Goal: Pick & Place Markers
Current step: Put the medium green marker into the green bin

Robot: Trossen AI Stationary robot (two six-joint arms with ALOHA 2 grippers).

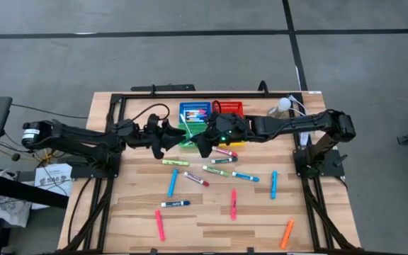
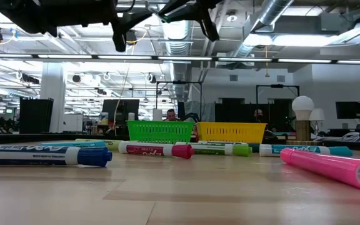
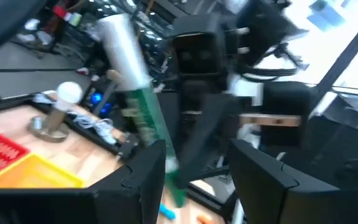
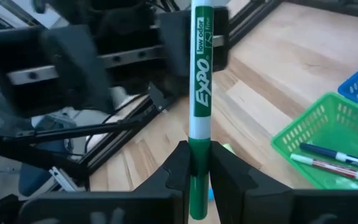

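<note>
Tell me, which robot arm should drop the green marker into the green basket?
The right one, probably. The right tool is shut on the green marker, holding it upright, and the green basket lies close beside it. The left tool hovers nearby but does not seem to hold the marker.

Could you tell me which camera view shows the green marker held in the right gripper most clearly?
The right wrist view: the green marker stands upright, sharp and label-readable, pinched in the shut right gripper. The left wrist view shows it blurred. In the high view the arms hide it, and the low view shows no clear sign of it.
</note>
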